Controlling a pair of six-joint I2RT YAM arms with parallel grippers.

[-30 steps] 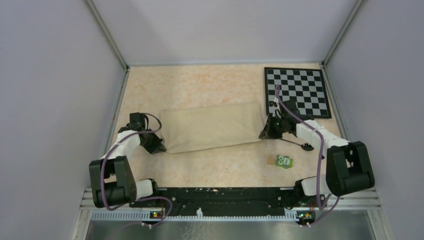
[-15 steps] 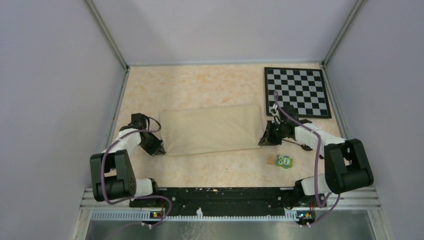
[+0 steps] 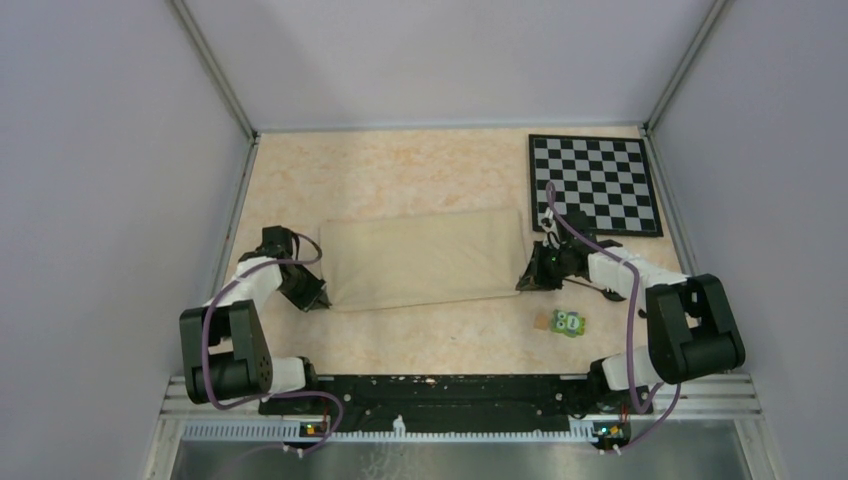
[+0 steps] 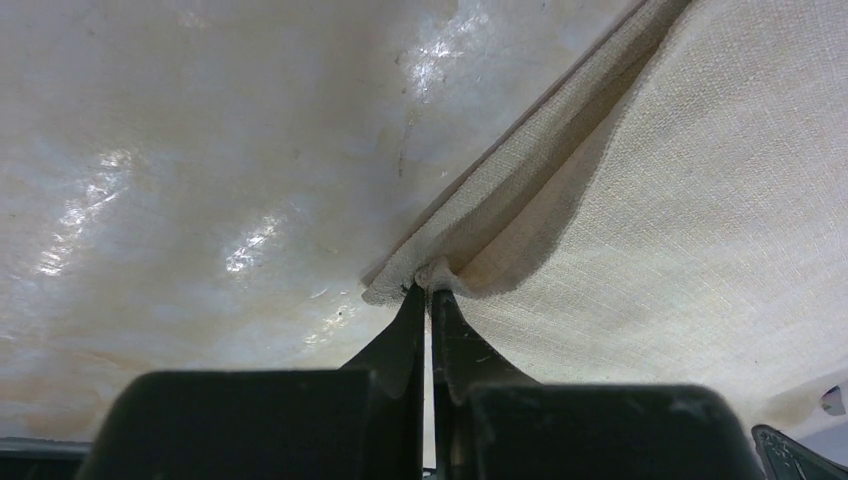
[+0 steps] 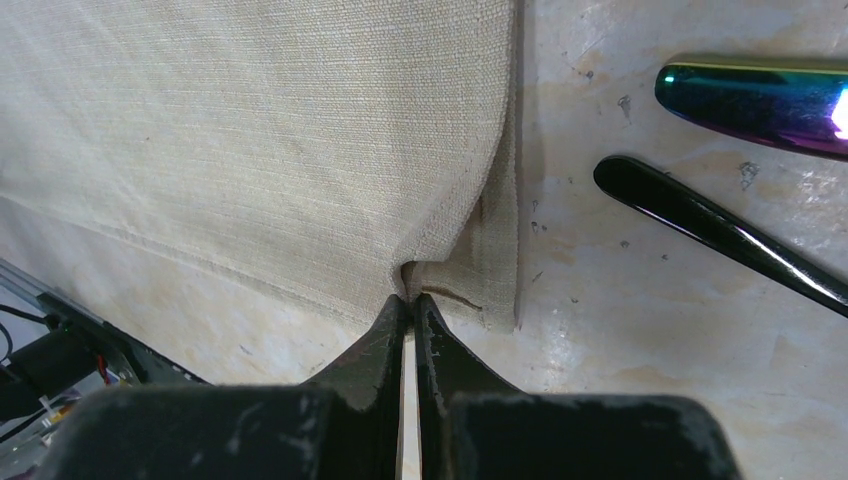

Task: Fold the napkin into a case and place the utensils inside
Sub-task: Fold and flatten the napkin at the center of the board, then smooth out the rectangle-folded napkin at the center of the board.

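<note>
Step in hand: folding. Utensils not in yet.

Napkin is lying mid-way across the table as a wide rectangle, already doubled; a second layer is showing along the edge in both wrist views.

L gripper is pinching the near-left corner, jaws closed down w/ only cloth between them. R gripper is doing the same at the near-right corner, cloth puckering at the tips. Both are sitting low, at table level. Can't tell whether both layers are in either pinch.

My read: I'm finishing this fold, laying its edge down. Next move is calling for both grippers opening and letting the corners go. An uneven release, or a lower layer slipping out, would prob. be skewing the case.

Utensils are waiting on the table just right of the napkin's right edge, not touching it: one black handle, one w/ a purple-blue sheen. They're lying close by my R arm, so I'm watching for a nudge.

Writing: none readable. Chessboard is showing plain squares only. Green block is showing white dots, no text. No brand showing on arms or cloth.
</note>
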